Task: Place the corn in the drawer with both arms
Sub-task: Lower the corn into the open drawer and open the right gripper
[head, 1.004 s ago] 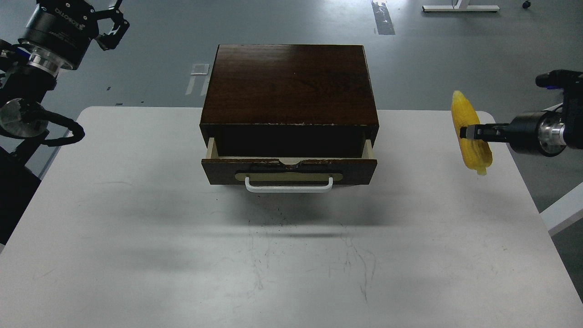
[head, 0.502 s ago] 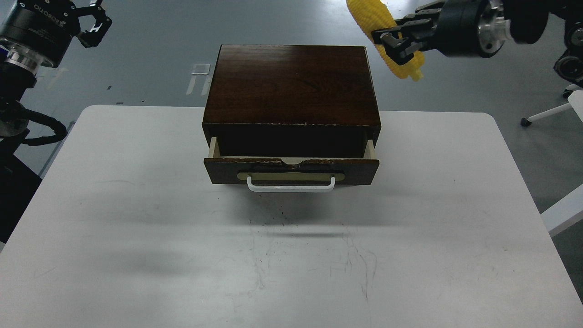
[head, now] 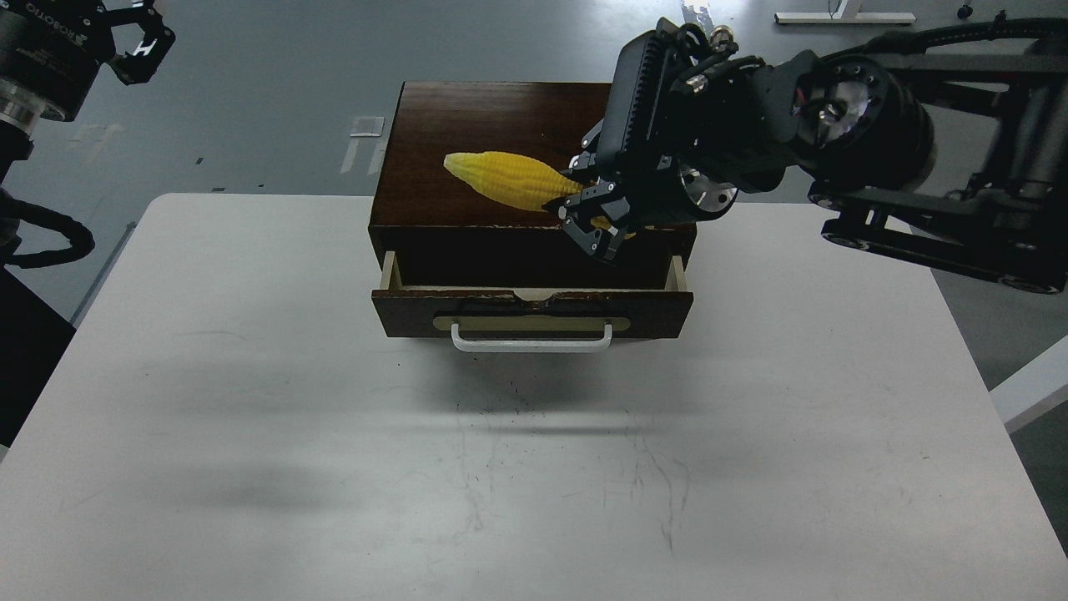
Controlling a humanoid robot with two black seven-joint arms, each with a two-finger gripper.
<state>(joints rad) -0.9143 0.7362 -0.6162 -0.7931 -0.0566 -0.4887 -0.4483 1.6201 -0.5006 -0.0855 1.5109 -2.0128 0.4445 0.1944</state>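
Observation:
The dark wooden box (head: 501,117) stands at the back middle of the white table (head: 250,417). Its drawer (head: 532,313), with a white bar handle (head: 531,340), is pulled partly open. My right gripper (head: 588,219) is shut on the thick end of the yellow corn (head: 509,179) and holds it in the air over the box's front edge and the open drawer, lying sideways with its point to the left. My left gripper (head: 138,37) is open and empty, high at the far left, well away from the box.
The right arm (head: 876,150) reaches in from the right above the table's back right part. The left arm (head: 33,75) and its cables hang beside the table's left edge. Grey floor lies behind the table.
My right gripper has swung the corn from the far right, up over the box's back right corner, then down to above the open drawer. The left gripper drifted up and left.

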